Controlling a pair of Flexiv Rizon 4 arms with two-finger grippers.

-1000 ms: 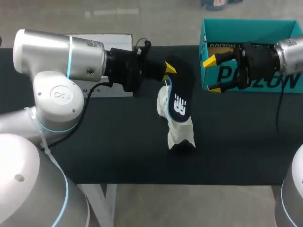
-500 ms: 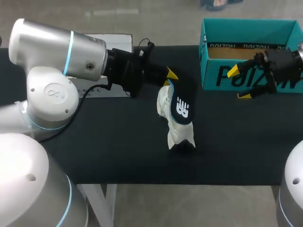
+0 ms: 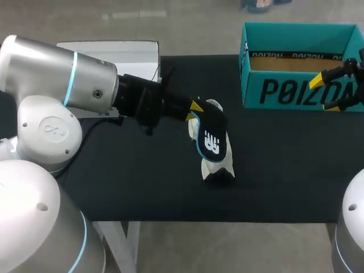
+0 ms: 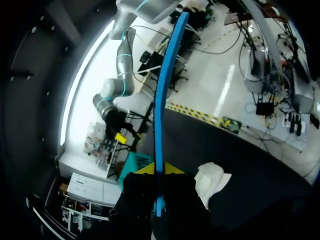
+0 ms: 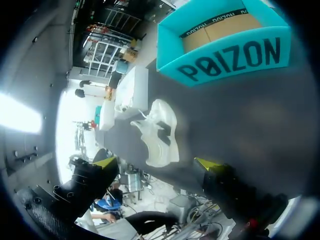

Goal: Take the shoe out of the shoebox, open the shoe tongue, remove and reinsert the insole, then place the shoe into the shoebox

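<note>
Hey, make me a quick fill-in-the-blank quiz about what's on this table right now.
1. The left end effector is ____ on the insole.
2. The right end effector has its fingers ____.
3. The white shoe rests on the table, ____ the shoebox.
Missing words: shut; open; outside.

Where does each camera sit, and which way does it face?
Head: above and behind the robot, looking down on the table; both arms show, left gripper holding the insole by the shoe, right gripper near the shoebox.
Left wrist: on the left arm, looking out past its gripper; insole edge-on between the tips.
Right wrist: on the right arm, facing shoe and shoebox across the table; its open gripper shows.
All share shoe and shoebox.
</note>
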